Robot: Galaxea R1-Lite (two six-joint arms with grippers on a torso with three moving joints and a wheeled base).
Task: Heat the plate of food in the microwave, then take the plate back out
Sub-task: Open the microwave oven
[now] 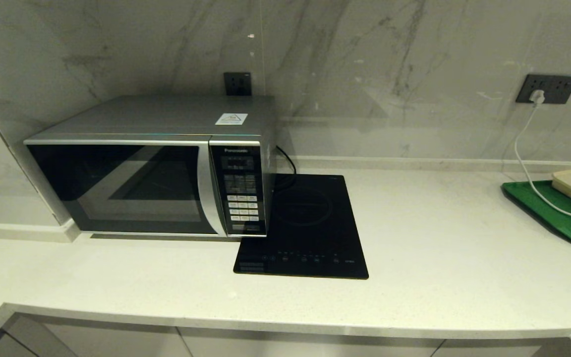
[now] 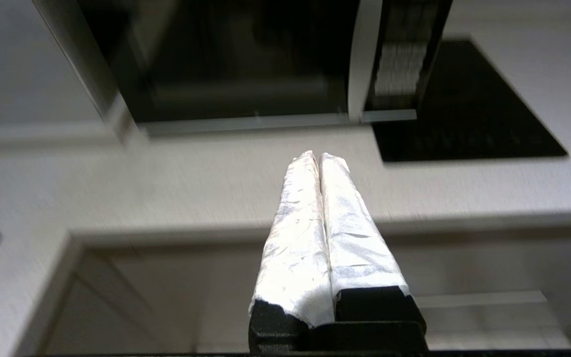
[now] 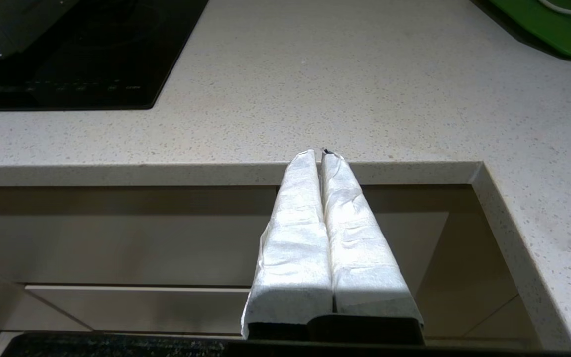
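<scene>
On the white counter [image 1: 439, 258] by the wall sits the microwave [image 1: 151, 168], door shut, with "Panasonic" above its buttons. Straight ahead of it, off the counter's front edge, the left gripper [image 2: 319, 157] has its fingers pressed together, holding nothing. Beside the microwave lies a black induction hob [image 1: 310, 228]. The right gripper [image 3: 321, 154], squeezed together and empty too, waits above the counter edge near wide bare room.

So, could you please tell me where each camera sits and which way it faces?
Head: high up, looking down at the closed silver microwave on the pale stone counter; no arm shows.
Left wrist: behind the shut left gripper, facing the microwave.
Right wrist: behind the shut right gripper, at the counter edge.
All share the flat black hob.
</scene>
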